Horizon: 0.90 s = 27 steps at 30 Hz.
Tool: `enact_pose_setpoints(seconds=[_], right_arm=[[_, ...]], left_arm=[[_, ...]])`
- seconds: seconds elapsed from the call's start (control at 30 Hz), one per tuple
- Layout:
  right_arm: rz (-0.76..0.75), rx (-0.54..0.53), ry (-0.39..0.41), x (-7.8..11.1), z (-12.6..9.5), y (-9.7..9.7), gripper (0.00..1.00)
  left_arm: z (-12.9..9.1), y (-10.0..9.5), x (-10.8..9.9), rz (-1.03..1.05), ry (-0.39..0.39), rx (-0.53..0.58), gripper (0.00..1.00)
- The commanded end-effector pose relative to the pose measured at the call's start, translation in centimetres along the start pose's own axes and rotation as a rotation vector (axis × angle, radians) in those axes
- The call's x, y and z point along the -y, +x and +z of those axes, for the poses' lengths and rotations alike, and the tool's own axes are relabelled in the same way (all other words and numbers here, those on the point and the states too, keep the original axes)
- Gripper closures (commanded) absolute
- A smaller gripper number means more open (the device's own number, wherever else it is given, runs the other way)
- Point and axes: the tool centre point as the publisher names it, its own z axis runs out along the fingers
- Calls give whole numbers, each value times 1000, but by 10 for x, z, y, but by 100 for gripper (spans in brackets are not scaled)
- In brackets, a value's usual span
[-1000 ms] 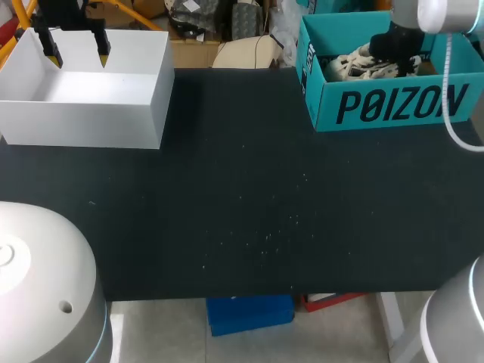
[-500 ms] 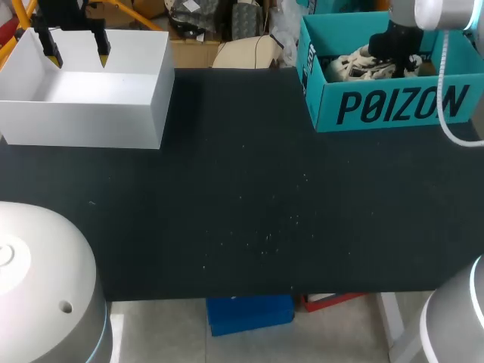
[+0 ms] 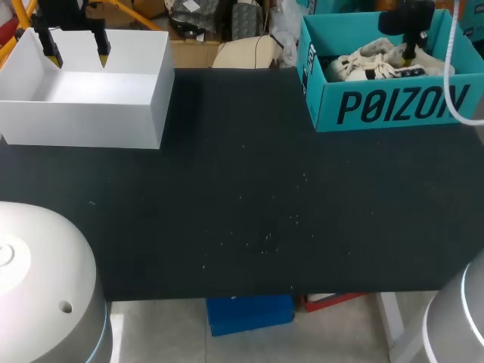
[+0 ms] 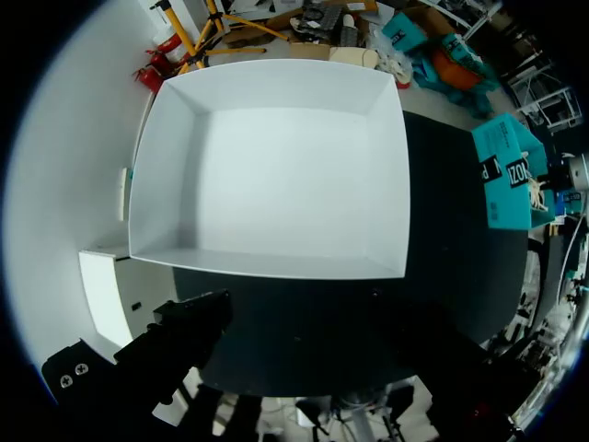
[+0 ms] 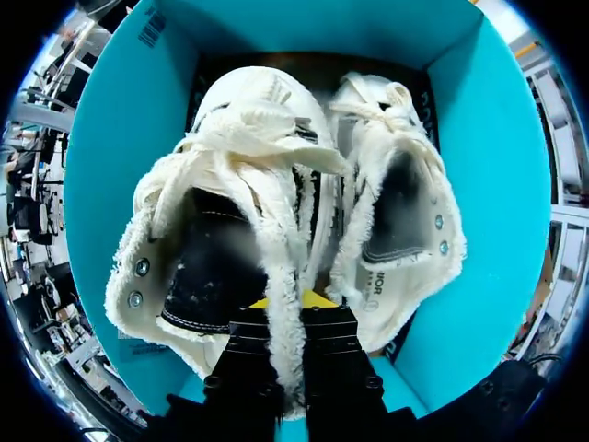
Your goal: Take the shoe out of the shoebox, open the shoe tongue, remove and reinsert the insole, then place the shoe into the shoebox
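Right end effector (image 5: pixel 293 304) clamped on a white sneaker (image 5: pixel 221 184) at its collar, inside the teal shoebox (image 3: pixel 393 106), far right. Sneaker's long axis runs leftward from the grip. Left end effector (image 3: pixel 76 51), spread open, far left, well apart.

Setting: robot lab test bench. What you have that shows it:
- one black-topped table (image 3: pixel 242 189), bare work surface;
- two robot arms mounted at its near edge, left arm (image 3: pixel 38 287) and right arm (image 3: pixel 454 325);
- one open white box (image 3: pixel 83 113);
- one teal shoebox (image 3: pixel 393 106) with a shoe (image 5: pixel 258 120) and its mate, laid out as handling props.
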Motion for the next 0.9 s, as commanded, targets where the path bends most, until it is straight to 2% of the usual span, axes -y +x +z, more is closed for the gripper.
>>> enact_pose_setpoints(seconds=[0.03, 0.23, 0.33, 0.47, 0.53, 0.73, 0.83, 0.9], right_arm=[[4, -1, 26, -4, -62, 3, 100], [30, 34, 93, -19, -123, 15, 100], [47, 51, 117, -32, -156, 31, 100], [27, 94, 162, -54, -192, 51, 100], [30, 117, 159, -66, -207, 62, 100], [-4, 165, 163, -109, -237, 104, 100], [-15, 169, 164, -133, -237, 132, 100], [-19, 165, 154, -151, -230, 150, 100]], left_arm=[[0, 0, 0, -1, -1, 2, 0], [0, 0, 0, -1, -1, 2, 0], [0, 0, 0, -1, -1, 2, 0], [0, 0, 0, -1, -1, 2, 0], [0, 0, 0, -1, -1, 2, 0], [0, 0, 0, -1, -1, 2, 0], [0, 0, 0, -1, -1, 2, 0], [0, 0, 0, -1, -1, 2, 0]])
